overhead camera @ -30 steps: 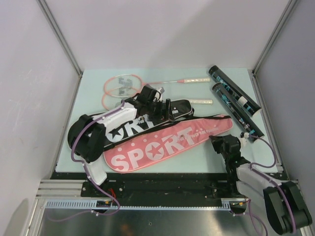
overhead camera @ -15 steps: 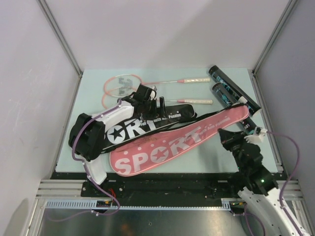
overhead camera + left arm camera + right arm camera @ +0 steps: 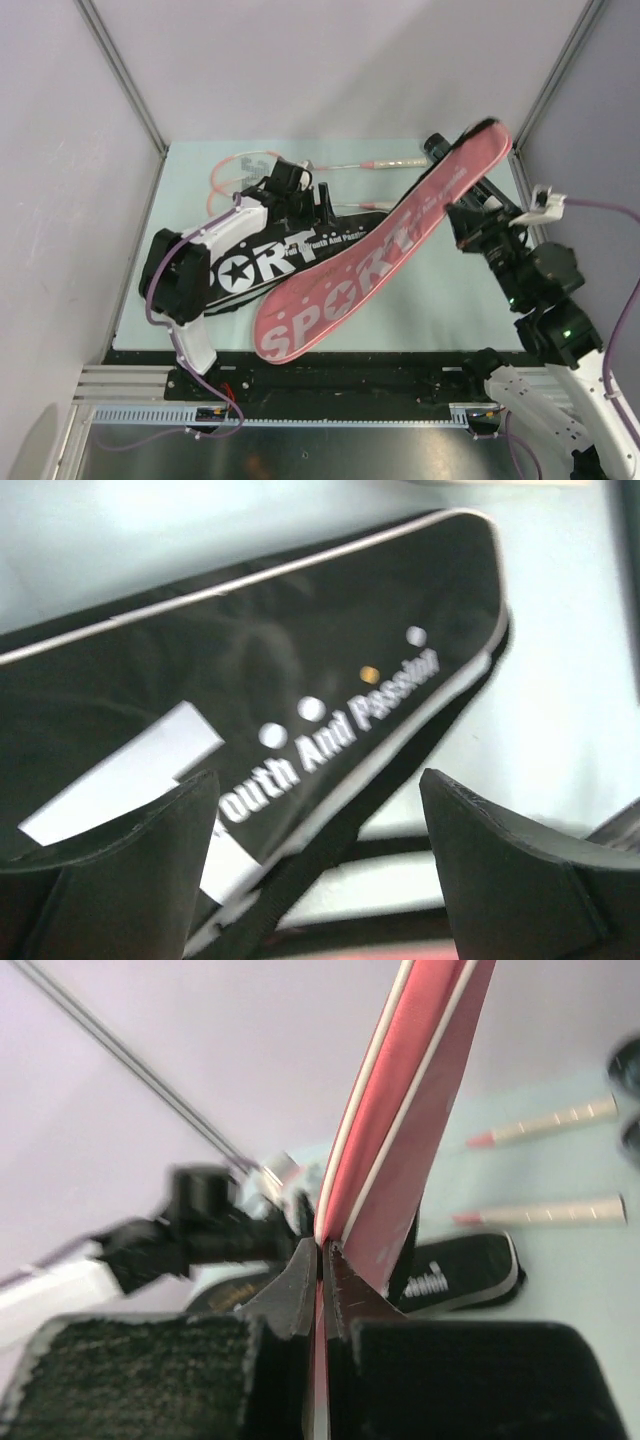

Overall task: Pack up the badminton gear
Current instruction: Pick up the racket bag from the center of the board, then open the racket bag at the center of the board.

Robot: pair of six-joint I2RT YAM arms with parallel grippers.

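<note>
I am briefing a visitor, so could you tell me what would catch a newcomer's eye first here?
The pink bag, its edge pinched by the right gripper, slants up across the centre. Partly under it lies the black bag, with the left gripper open above.

Pink bag (image 3: 390,250) held up aslant across the middle, screening the tubes (image 3: 432,145) at far right, black bag (image 3: 310,245) and left arm (image 3: 225,235) crowding the left, table (image 3: 450,310) bare at near right.
</note>
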